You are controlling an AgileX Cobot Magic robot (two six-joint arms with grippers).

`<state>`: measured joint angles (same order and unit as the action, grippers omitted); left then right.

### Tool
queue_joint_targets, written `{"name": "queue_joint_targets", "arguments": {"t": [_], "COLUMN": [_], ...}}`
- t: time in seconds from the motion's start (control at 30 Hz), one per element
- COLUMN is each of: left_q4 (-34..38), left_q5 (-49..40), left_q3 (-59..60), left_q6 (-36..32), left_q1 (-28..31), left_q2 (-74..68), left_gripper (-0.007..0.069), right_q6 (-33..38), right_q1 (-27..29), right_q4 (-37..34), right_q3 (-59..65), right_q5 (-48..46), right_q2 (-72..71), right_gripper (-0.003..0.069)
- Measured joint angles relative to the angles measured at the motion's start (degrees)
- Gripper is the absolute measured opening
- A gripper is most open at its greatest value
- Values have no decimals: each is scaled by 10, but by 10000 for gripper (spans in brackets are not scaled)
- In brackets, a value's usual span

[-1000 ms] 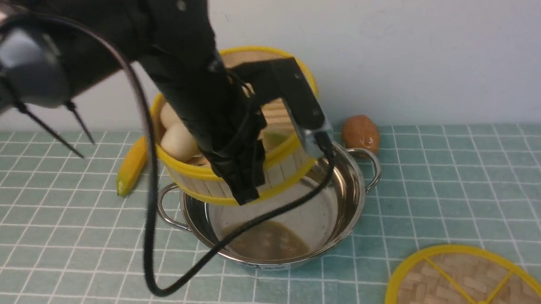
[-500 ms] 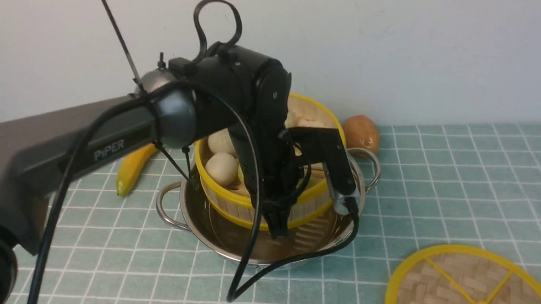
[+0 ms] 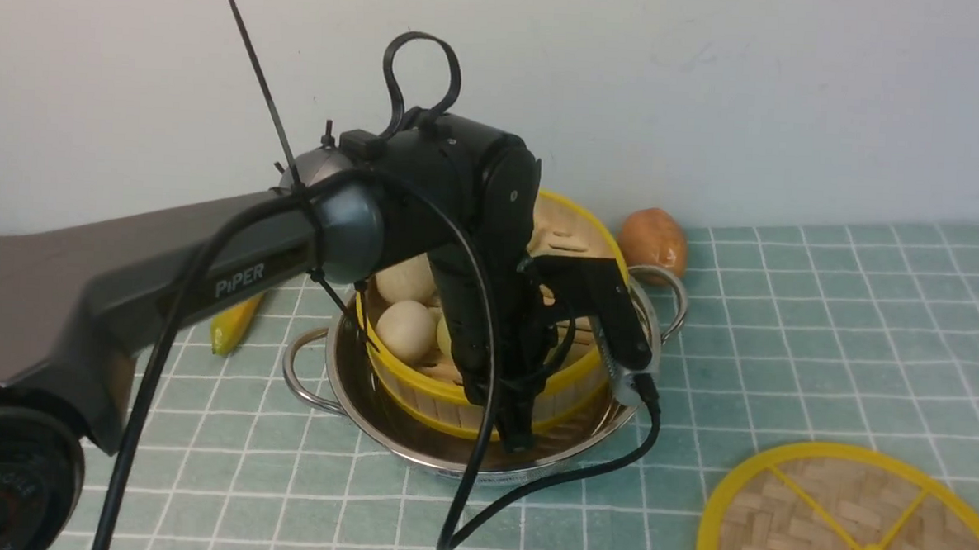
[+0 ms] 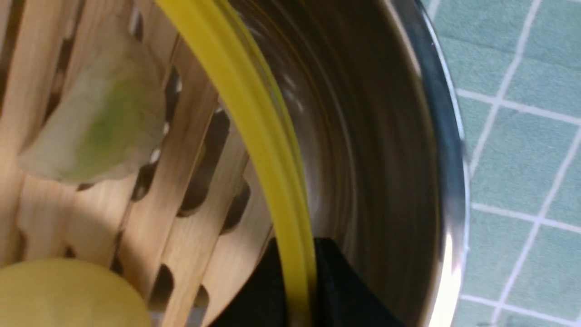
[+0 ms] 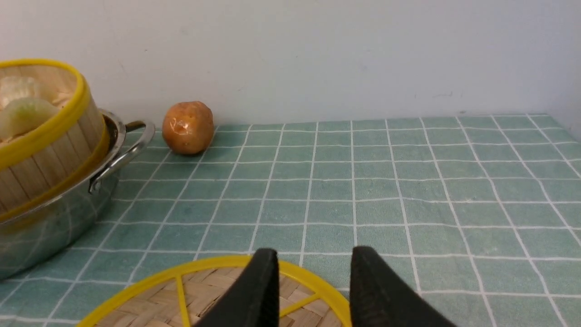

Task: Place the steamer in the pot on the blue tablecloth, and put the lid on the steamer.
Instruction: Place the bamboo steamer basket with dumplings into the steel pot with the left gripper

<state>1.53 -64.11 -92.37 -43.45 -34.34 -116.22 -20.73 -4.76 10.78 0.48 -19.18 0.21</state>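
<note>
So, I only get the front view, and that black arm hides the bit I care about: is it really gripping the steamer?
Observer: Yes. The left wrist view shows the left gripper pinching the steamer by its yellow rim, one jaw inside the basket, one in the gap beside the wall of the pot.
Operator: And the other arm? It's nowhere in my picture.
Observer: The right wrist view has the right gripper open, poised over the edge of the woven lid.

The round bamboo steamer with yellow rims (image 3: 422,400), before high above the shiny steel pot (image 3: 357,401), now sits inside it, perhaps touching the bottom.
</note>
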Motion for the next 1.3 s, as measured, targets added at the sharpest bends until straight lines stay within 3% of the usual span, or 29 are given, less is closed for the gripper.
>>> {"name": "queue_joint_targets", "arguments": {"t": [0.5, 1.3], "left_q4": [40, 34], "left_q5": [-11, 31], "left_q3": [1, 1], "left_q6": [32, 38], "left_q1": [-1, -1], "left_q2": [-6, -15], "left_gripper": [40, 40], "right_q6": [0, 0], "right_q1": [0, 0], "right_q4": [0, 0], "right_q3": [0, 0], "right_q5": [0, 0], "right_q2": [0, 0], "right_gripper": [243, 243]}}
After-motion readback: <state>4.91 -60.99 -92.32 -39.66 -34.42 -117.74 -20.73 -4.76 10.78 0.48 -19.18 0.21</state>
